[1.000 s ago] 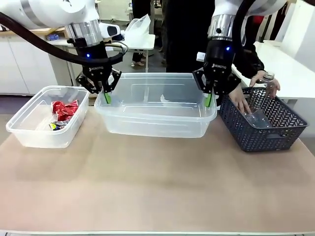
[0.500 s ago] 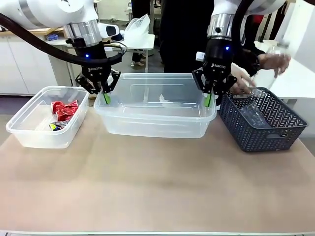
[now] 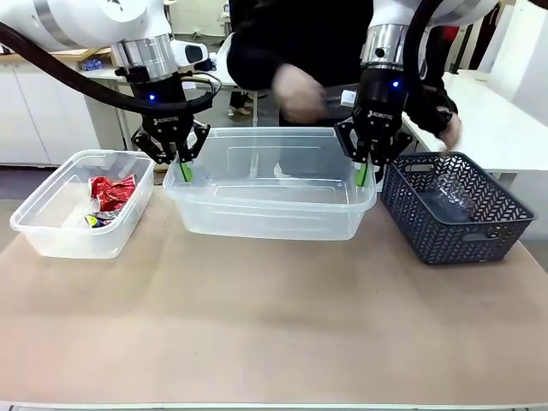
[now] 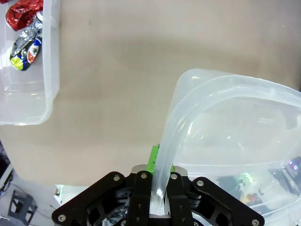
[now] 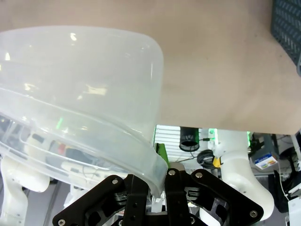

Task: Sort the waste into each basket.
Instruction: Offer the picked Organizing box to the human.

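Note:
A small clear basket (image 3: 51,238) stands at the table's left with a crushed red can (image 3: 111,190) and a multicoloured can (image 3: 101,219) in it. The left wrist view shows the same basket (image 4: 28,113), red can (image 4: 23,10) and multicoloured can (image 4: 24,44). My left gripper (image 3: 185,171) (image 4: 157,188) is shut on the left rim of a large clear tub (image 3: 265,218) (image 4: 188,122). My right gripper (image 3: 363,175) (image 5: 160,174) is shut on the right rim of that tub (image 5: 94,70). A clear bottle (image 3: 445,204) lies in the dark lattice basket (image 3: 454,235).
The dark lattice basket (image 5: 288,23) sits close to the right of the large tub. A person stands at the far side, one blurred hand (image 3: 295,92) above the tub, the other (image 3: 447,128) behind the lattice basket. The near half of the table is bare brown surface.
The person's hands have come out of the lattice basket; one swung left over the large tub. The bottle stays in the lattice basket. Both grippers keep their hold and place.

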